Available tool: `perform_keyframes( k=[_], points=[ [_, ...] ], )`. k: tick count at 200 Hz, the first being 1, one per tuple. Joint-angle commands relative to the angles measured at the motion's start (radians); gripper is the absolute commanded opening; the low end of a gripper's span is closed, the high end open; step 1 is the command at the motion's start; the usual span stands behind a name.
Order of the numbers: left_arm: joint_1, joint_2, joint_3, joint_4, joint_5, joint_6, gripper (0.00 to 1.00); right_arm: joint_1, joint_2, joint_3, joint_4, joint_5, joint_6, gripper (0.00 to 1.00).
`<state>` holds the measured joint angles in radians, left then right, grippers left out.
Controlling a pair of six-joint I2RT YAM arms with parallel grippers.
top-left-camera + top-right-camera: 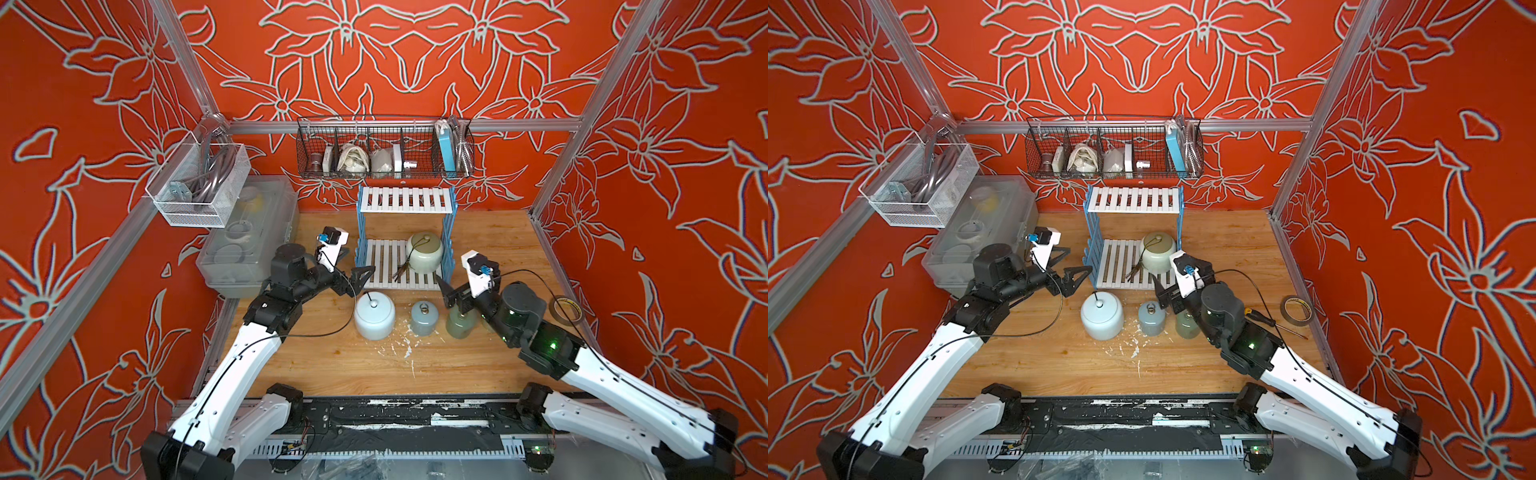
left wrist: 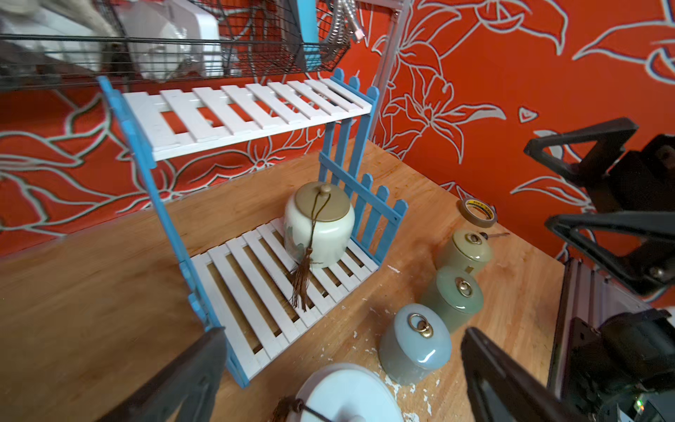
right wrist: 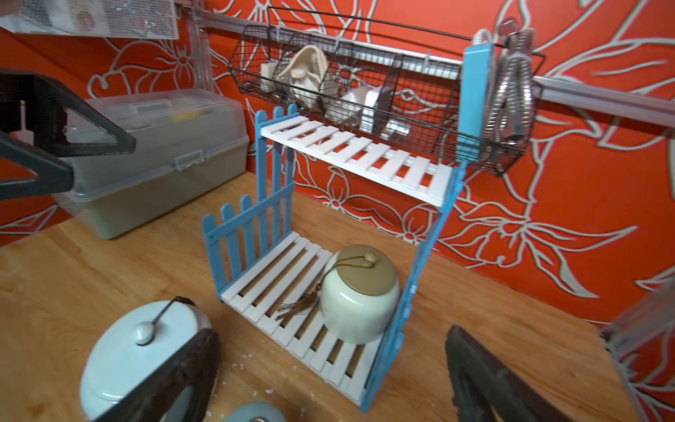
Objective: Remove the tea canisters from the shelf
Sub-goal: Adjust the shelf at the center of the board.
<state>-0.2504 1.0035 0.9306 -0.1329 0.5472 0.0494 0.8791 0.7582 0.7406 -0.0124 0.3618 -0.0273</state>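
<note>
The shelf [image 1: 405,245] stands at the back of the wooden table, its upper tier bare. One squat cream tea canister [image 1: 424,251] with a tassel sits on the lower tier at the right. In front of the shelf on the table stand a pale blue squat canister [image 1: 375,318], a small blue-grey one [image 1: 424,318], a sage green one [image 1: 460,322] and a small cream one [image 2: 469,248]. My left gripper [image 1: 353,266] hangs open at the shelf's front left corner, above the pale blue canister. At the front right corner my right gripper [image 1: 446,293] is open over the small canisters, holding nothing.
A black wire basket [image 1: 384,151] hangs on the back rail just above the shelf. A clear mesh basket [image 1: 199,183] and a lidded plastic box [image 1: 249,237] fill the left side. A tape roll [image 1: 566,309] and a screwdriver [image 1: 1277,326] lie at the right.
</note>
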Motion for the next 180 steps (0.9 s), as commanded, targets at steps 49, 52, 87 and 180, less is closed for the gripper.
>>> perform_keyframes(
  k=[49,52,87,180],
  points=[
    [-0.134,0.259,0.136,0.12,-0.004,0.081,0.99,-0.122,-0.312,-0.106,-0.187,0.181,-0.156,0.99],
    [-0.142,0.27,0.139,0.125,-0.004,0.086,0.99,-0.125,-0.324,-0.113,-0.187,0.185,-0.162,1.0],
    [-0.197,0.399,0.223,0.143,-0.025,0.112,0.99,-0.133,-0.444,-0.205,-0.169,0.244,-0.208,0.99],
    [-0.275,0.732,0.387,0.242,-0.094,0.096,0.99,-0.134,-0.556,-0.279,-0.136,0.294,-0.259,1.0]
  ],
)
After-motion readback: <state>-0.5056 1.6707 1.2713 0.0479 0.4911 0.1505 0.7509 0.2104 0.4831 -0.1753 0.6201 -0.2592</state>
